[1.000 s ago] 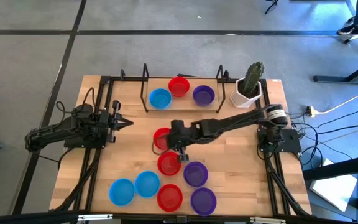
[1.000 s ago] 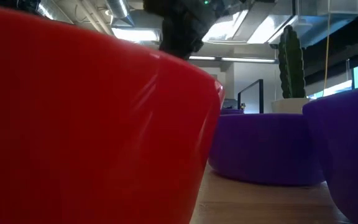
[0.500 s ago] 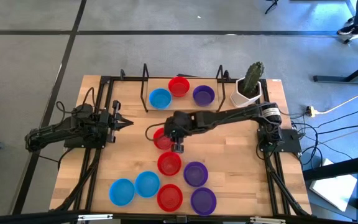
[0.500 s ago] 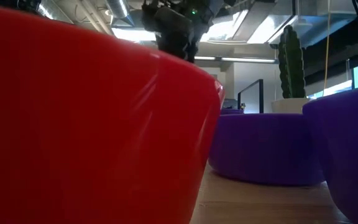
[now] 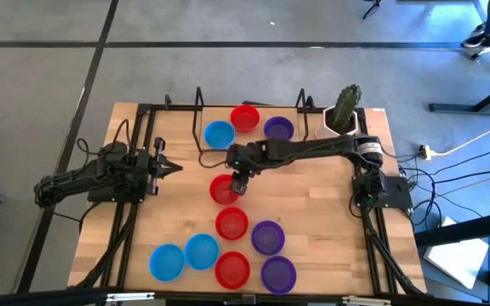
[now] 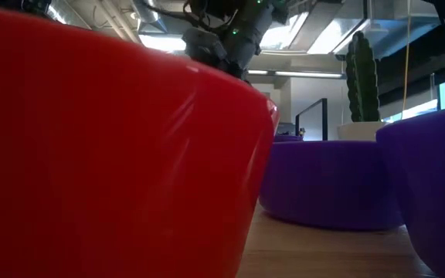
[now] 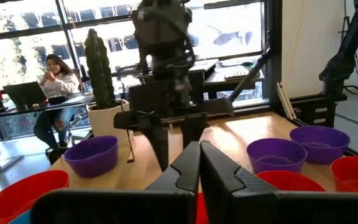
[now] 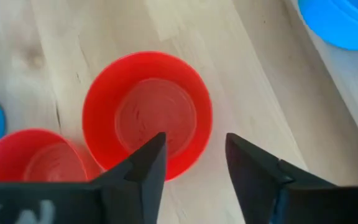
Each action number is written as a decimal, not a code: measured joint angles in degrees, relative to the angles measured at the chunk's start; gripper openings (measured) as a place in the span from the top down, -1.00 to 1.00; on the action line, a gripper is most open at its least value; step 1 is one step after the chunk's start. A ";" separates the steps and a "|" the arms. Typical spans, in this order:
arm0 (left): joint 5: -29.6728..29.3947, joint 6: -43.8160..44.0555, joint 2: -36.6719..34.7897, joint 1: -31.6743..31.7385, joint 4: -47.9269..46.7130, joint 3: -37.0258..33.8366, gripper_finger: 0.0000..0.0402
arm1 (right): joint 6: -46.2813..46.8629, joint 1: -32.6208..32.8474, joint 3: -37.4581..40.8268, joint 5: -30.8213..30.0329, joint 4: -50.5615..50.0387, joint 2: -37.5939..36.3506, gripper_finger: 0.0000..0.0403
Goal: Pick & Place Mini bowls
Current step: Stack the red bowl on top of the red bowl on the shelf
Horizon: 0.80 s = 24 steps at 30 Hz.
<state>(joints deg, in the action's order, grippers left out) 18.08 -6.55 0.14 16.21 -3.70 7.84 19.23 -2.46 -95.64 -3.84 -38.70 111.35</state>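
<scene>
High view: red bowl (image 5: pixel 223 190) sits alone on the wooden table (image 5: pixel 330 212) at frame centre. Right gripper (image 5: pixel 238 184) hangs over that bowl's right rim, fingers spread and empty; wrist view shows the same red bowl (image 8: pixel 146 116) between and beyond the parted fingers (image 8: pixel 143 168). Three bowls, blue (image 5: pixel 219 134), red (image 5: pixel 245 118) and purple (image 5: pixel 278 129), lie above centre. Six more cluster at lower centre. Cactus pot (image 5: pixel 340 119) at upper right. Left gripper (image 5: pixel 170 168) rests at centre left, clenched, holding nothing.

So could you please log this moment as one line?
right gripper: open, above red bowl | left gripper: shut, waiting at table's left
</scene>
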 joint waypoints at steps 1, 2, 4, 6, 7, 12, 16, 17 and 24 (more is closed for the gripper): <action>-0.02 0.00 0.00 0.02 -0.01 0.00 0.96 | 0.65 -0.37 0.02 0.72 -0.05 0.06 0.12; -0.01 0.00 0.00 0.01 -0.01 0.00 0.96 | 1.35 -0.56 0.02 1.46 -0.10 0.08 0.08; 0.00 -0.01 0.00 0.02 -0.07 0.00 0.97 | 2.33 -0.89 0.02 1.79 -0.06 0.15 0.02; -0.02 -0.04 0.00 0.02 -0.50 0.00 0.98 | 3.08 -0.89 0.02 1.93 0.57 0.71 -0.02; -0.02 -0.04 0.00 0.02 -0.63 0.00 0.98 | 3.24 -0.84 0.02 1.97 0.36 0.90 -0.04; 0.00 -0.06 0.00 0.02 -0.80 0.00 0.96 | 3.22 -0.72 0.07 2.02 0.36 3.37 -0.06; 0.00 -0.07 0.00 0.02 -0.84 0.00 0.97 | 3.56 -0.76 0.07 1.99 -0.61 5.45 -0.06; -0.02 -0.07 0.00 0.00 -0.92 0.00 0.97 | 3.46 -0.79 0.07 2.00 -0.53 5.90 -0.06; -0.02 -0.20 0.00 0.00 -0.87 0.00 0.97 | 3.55 -0.46 0.07 2.01 0.21 9.84 -0.06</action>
<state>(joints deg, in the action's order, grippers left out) 18.06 -6.74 0.14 16.21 -4.58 7.84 22.77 -2.92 -95.57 -1.83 -38.49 121.19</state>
